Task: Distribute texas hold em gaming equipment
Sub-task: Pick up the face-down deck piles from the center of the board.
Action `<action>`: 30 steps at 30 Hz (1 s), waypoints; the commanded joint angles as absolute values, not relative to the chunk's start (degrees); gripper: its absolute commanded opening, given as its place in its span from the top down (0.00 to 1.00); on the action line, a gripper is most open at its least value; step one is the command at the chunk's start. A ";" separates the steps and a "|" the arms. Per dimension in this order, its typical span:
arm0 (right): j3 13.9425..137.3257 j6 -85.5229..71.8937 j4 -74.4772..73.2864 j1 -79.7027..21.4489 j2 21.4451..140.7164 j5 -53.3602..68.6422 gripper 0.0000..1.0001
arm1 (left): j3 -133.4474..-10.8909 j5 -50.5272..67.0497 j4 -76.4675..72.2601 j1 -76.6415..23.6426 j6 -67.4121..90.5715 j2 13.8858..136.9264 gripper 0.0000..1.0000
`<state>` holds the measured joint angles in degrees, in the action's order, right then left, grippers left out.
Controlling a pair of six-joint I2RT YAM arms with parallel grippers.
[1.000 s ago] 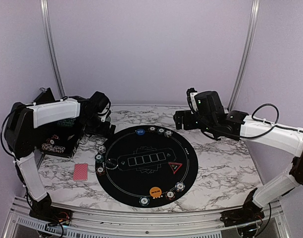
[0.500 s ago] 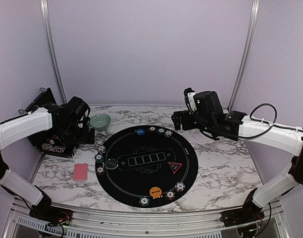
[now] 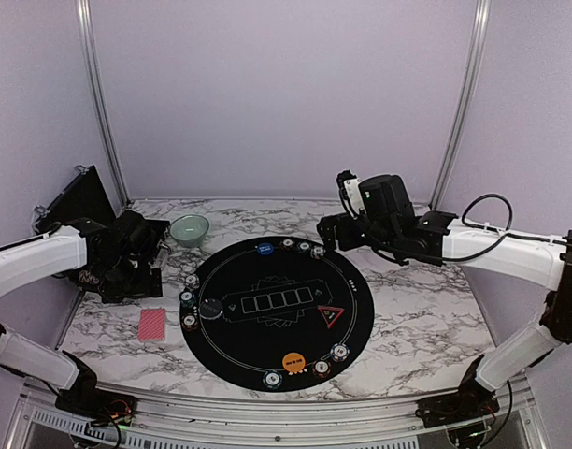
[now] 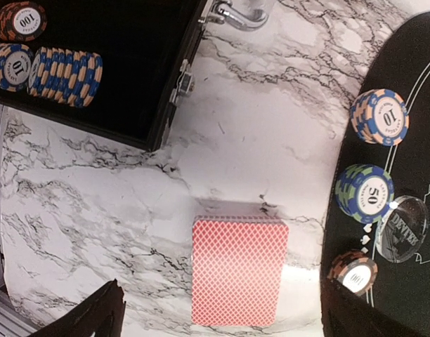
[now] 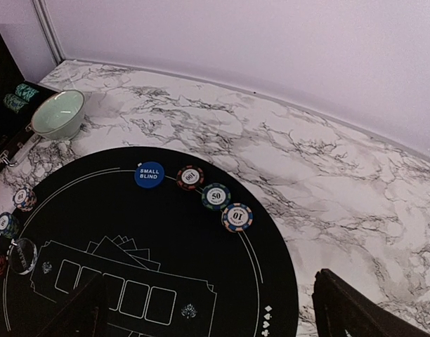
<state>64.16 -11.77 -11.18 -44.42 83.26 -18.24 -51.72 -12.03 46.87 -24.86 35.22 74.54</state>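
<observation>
We see the black case (image 3: 76, 196) standing open at the left edge, partly hidden from above by the left arm, with the teal bowl (image 3: 190, 228) near it at the back. The deck of red-backed cards (image 4: 239, 270) lies face down on the tabletop (image 3: 417, 309) between the case and the round black mat (image 3: 267, 341). It sits under the left gripper (image 4: 218, 312), whose fingers are spread wide and hold nothing. The right gripper (image 5: 211, 295) hangs over the mat's far right side, likewise spread and empty. From above we find the orange disc (image 3: 293, 361) by the mat's near edge and the red triangle marker (image 3: 331, 316) right of centre. The left wrist view lets us read the striped chips (image 4: 380, 116) marked 10, 50 and 100, with the clear dealer disc (image 4: 401, 237) beside them and more chips stacked in the case. The right wrist view shows the blue small-blind disc (image 5: 149, 173) heading a row of three chips. The tabletop is white marble with grey veins; lilac walls and two metal posts (image 3: 99, 94) close it in
</observation>
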 commanded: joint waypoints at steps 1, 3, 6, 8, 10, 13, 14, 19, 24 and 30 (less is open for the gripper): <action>66.96 -10.46 -9.92 -44.15 83.76 -16.73 0.02 | -50.01 -10.67 46.76 -23.79 35.95 74.55 0.01; 66.97 -10.46 -9.95 -44.13 83.86 -16.48 0.02 | -49.40 -9.19 45.90 -23.57 34.85 75.08 0.01; 66.56 -10.46 -9.74 -44.13 83.84 -16.56 0.02 | -48.96 -6.52 44.63 -23.42 32.97 76.85 0.01; 66.40 -10.58 -9.61 -44.18 83.92 -16.68 0.02 | -48.79 -6.22 44.49 -23.47 32.25 78.08 0.01; 66.23 -10.78 -9.50 -44.19 84.01 -16.70 0.02 | -48.61 -5.96 44.13 -23.40 31.37 79.23 0.01; 66.09 -11.03 -9.34 -44.20 84.11 -16.53 0.02 | -48.58 -5.42 43.76 -23.45 30.50 81.21 0.01; 66.02 -11.07 -9.34 -44.20 84.11 -16.51 0.01 | -48.46 -5.14 43.39 -23.45 30.23 81.78 0.01; 65.92 -10.94 -9.32 -44.16 84.11 -16.78 0.02 | -48.19 -4.62 42.21 -23.45 29.17 85.03 0.01; 65.79 -10.81 -9.27 -44.19 83.94 -16.78 0.02 | -47.27 -3.50 40.57 -23.47 28.13 87.45 0.01; 65.34 -10.40 -9.13 -44.17 83.61 -16.62 0.02 | -46.70 -2.22 39.72 -23.02 27.77 89.45 0.01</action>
<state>64.27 -10.83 -10.68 -44.42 83.79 -16.95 -47.40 -3.55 40.56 -23.55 28.88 87.94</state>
